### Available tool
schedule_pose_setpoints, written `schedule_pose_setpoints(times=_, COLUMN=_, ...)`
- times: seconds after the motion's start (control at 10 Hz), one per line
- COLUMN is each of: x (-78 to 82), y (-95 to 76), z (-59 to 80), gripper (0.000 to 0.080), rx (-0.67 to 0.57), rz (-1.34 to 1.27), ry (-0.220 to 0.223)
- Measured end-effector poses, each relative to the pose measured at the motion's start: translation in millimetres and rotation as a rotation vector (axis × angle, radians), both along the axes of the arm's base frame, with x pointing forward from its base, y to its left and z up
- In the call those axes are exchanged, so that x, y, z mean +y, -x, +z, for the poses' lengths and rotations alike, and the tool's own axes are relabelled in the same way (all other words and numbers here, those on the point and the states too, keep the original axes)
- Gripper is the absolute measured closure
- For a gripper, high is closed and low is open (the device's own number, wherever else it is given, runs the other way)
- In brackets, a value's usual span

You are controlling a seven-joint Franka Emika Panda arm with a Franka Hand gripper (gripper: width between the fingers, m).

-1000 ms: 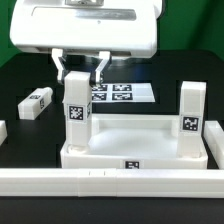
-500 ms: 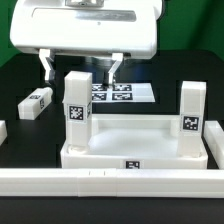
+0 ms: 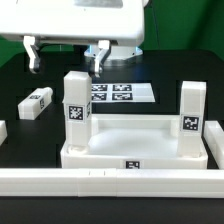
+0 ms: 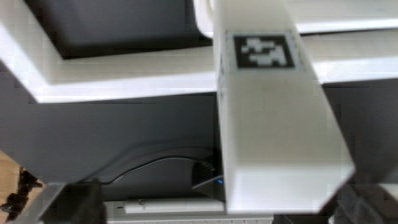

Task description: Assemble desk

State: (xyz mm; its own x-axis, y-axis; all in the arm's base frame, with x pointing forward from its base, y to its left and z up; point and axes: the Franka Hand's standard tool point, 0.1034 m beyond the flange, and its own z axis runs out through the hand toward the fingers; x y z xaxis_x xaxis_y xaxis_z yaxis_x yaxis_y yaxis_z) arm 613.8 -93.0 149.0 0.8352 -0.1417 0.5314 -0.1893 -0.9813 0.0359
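The tool hangs wide apart and empty, above the upright leg on the exterior view's left and a little further left of it. A second ago its fingers bracketed the top of that leg. They then spread, and the tool has since lifted clear, so the leg has been let go and stands on its own. In the wrist view the same leg runs away below the camera with nothing touching it.

That leg stands upright at the left near corner of the desk tray, and a second leg stands upright at the right near corner. The tray lies on the black tabletop, just behind the long white rail and in front of the marker board.

By my reading two legs are now seated. A loose leg lying to the left looks like the next pick.
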Motion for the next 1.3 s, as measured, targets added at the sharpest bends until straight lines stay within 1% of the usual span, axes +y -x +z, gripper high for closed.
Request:
schedule_pose_setpoints(times=0.1, x=-0.7, y=-1.5, z=3.6, gripper=0.0150, rx=-0.001, rz=-0.001, ry=-0.003)
schedule_pose_setpoints(times=0.3, x=0.7, y=-0.6, z=1.1, gripper=0.0150, rx=0.017, rz=0.001, ry=-0.011)
schedule_pose_setpoints(times=0.4, x=4.1, y=2.3, z=-5.2, gripper=0.0150, rx=0.068, rz=0.003, ry=-0.034)
schedule_pose_setpoints(times=0.5, x=9.2, y=3.8, z=-11.3, gripper=0.0150, rx=0.156, rz=0.008, ry=-0.075)
schedule_pose_setpoints(times=0.6, x=13.1, y=-0.7, z=-8.3, gripper=0.0150, rx=0.191, rz=0.009, ry=-0.099)
schedule_pose_setpoints(times=0.7, x=19.6, y=0.7, z=-10.3, gripper=0.0150, rx=0.271, rz=0.015, ry=-0.136)
schedule_pose_setpoints(times=0.9, x=24.4, y=-1.8, z=-14.1, gripper=0.0150, rx=0.389, rz=0.028, ry=-0.181)
schedule_pose_setpoints(times=1.1, x=22.7, y=-8.6, z=-18.3, gripper=0.0150, rx=0.444, rz=0.033, ry=-0.193)
schedule_pose_setpoints(times=1.3, x=18.2, y=-10.6, z=-23.5, gripper=0.0150, rx=0.445, rz=0.029, ry=-0.186)
